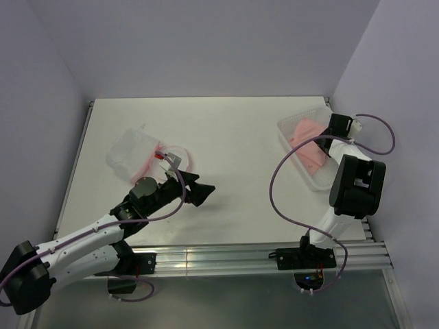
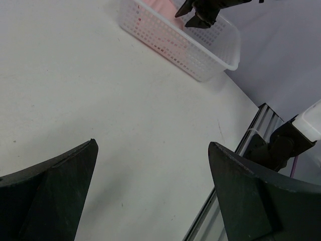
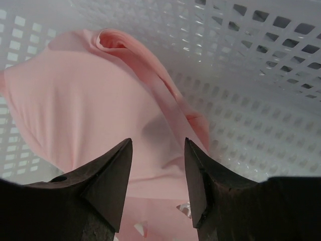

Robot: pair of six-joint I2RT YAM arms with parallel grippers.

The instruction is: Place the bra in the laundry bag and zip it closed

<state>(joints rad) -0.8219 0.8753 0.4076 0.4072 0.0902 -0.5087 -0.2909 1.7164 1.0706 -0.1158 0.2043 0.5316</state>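
The light-pink bra (image 1: 306, 142) lies crumpled in the white perforated basket (image 1: 291, 125) at the far right. My right gripper (image 1: 322, 137) reaches down into that basket. In the right wrist view its jaws (image 3: 158, 141) stand apart just above the bra (image 3: 90, 100), with pink fabric showing in the gap and nothing pinched. The laundry bag (image 1: 134, 154), a translucent mesh pouch with pink trim, lies on the table at the left. My left gripper (image 1: 201, 192) hovers to the right of the bag, wide open (image 2: 153, 146) and empty over bare table.
The basket (image 2: 200, 55) sits close to the right wall, its perforated sides (image 3: 251, 75) enclosing my right gripper (image 2: 200, 12). An aluminium rail (image 1: 260, 255) runs along the table's near edge. Purple cables loop from both arms.
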